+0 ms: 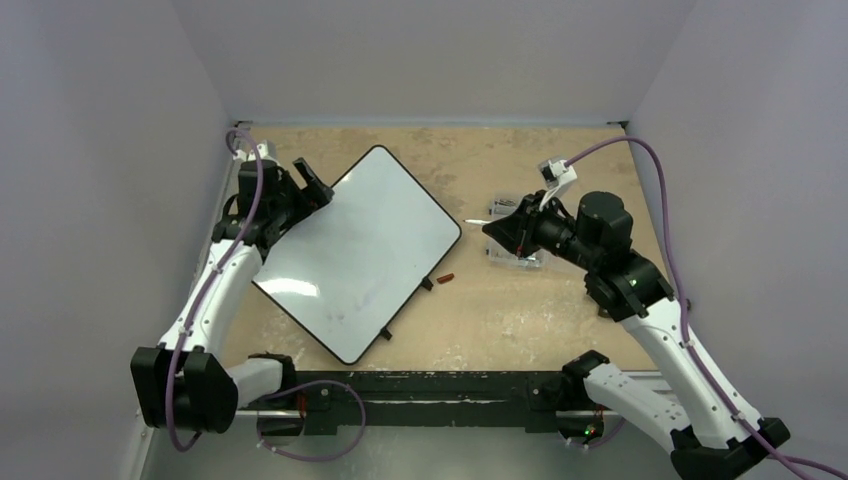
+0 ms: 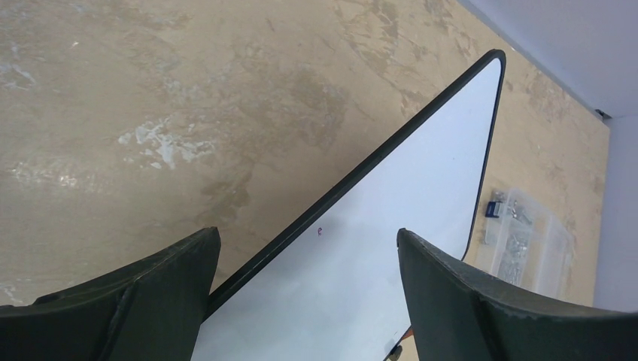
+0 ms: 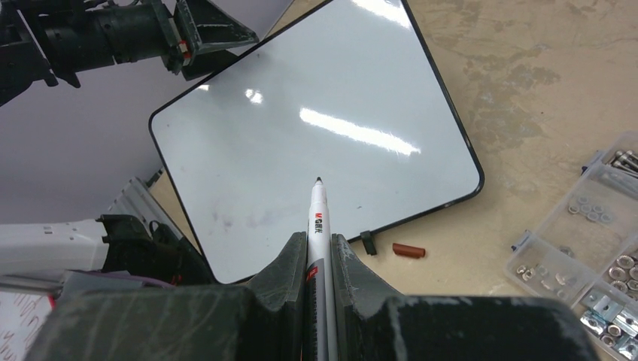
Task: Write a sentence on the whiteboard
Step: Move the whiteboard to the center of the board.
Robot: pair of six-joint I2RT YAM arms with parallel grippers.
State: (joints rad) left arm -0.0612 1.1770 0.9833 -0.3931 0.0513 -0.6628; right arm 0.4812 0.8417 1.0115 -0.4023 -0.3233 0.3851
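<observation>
Tan tabletop (image 1: 520,310) bears the whiteboard (image 1: 360,250); left hand (image 1: 315,185) gapes at its edge, right hand (image 3: 319,252) pinches a marker (image 3: 317,218).

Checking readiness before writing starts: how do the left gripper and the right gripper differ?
The left gripper stands wide open and empty; the right gripper is shut on a marker with a bare tip. The left gripper has the edge of the whiteboard between its jaws; the right gripper hangs off the board, near the parts box. Both are black and face the whiteboard.
</observation>
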